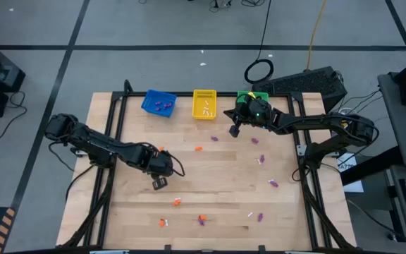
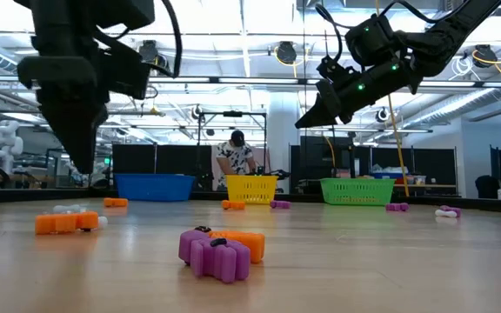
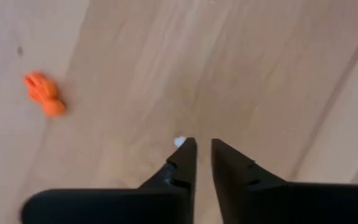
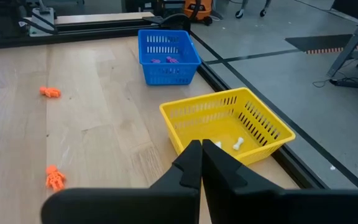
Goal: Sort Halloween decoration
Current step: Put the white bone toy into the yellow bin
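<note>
Small orange, purple and white trinkets lie scattered on the wooden table (image 1: pixel 132 212). One purple trinket (image 2: pixel 216 254) lies against an orange one (image 2: pixel 249 243) near the table's front edge. My left gripper (image 1: pixel 159 183) hangs left of the table's middle, pointing down, clear of the wood, its fingers a narrow gap apart (image 3: pixel 202 146). A white trinket (image 3: pixel 179 142) on the table shows beside one fingertip, and an orange one (image 3: pixel 44 101) lies farther off. My right gripper (image 1: pixel 235 130) is shut (image 4: pixel 201 149) and holds nothing, raised near the yellow basket (image 4: pixel 229 124).
Three baskets stand in a row at the table's far edge. The blue one (image 1: pixel 158 103) holds purple trinkets, the yellow one (image 1: pixel 204 104) holds white ones, and the green one (image 1: pixel 247 94) is partly hidden by my right arm. A person (image 2: pixel 236 156) stands in the room beyond.
</note>
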Motion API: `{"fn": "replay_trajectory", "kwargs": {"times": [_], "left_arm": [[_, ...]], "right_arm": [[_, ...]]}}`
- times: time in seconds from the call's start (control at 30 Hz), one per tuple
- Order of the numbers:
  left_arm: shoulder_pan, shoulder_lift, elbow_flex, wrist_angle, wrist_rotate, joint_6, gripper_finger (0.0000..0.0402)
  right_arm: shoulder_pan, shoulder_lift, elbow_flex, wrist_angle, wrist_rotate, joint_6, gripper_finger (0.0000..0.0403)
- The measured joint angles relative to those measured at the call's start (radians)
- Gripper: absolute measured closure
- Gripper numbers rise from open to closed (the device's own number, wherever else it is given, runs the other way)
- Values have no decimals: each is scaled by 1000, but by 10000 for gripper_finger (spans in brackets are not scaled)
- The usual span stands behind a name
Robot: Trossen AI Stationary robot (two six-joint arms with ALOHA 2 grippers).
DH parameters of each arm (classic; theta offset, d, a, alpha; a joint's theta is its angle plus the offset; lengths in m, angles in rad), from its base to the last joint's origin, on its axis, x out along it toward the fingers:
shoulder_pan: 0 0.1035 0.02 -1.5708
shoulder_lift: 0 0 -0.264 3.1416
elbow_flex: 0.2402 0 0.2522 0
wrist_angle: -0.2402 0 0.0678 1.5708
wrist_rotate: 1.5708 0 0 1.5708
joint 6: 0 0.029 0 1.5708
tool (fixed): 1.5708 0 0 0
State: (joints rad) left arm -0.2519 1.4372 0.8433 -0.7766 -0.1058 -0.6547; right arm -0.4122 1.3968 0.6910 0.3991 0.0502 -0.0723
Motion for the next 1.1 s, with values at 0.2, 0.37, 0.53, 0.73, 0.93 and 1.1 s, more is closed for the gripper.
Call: {"fn": "replay_trajectory", "kwargs": {"times": [0.2,0.37,0.53,0.73,0.93,1.1], "left_arm": [[-17,20,0,-5,-14,-148,300],[-12,75,1,-33,-18,-171,295],[-10,130,1,-44,-19,-177,295],[-9,187,1,-36,-30,-151,295],[-9,195,-49,46,-38,-124,297],[-2,193,-67,73,-36,-43,332]], "right_arm": [[0,0,0,0,0,0,403],[0,0,0,0,-2,8,403],[1,0,0,0,-3,7,403],[2,0,0,0,-3,6,403],[2,0,0,0,-3,5,403],[2,0,0,0,-3,5,403]]}}
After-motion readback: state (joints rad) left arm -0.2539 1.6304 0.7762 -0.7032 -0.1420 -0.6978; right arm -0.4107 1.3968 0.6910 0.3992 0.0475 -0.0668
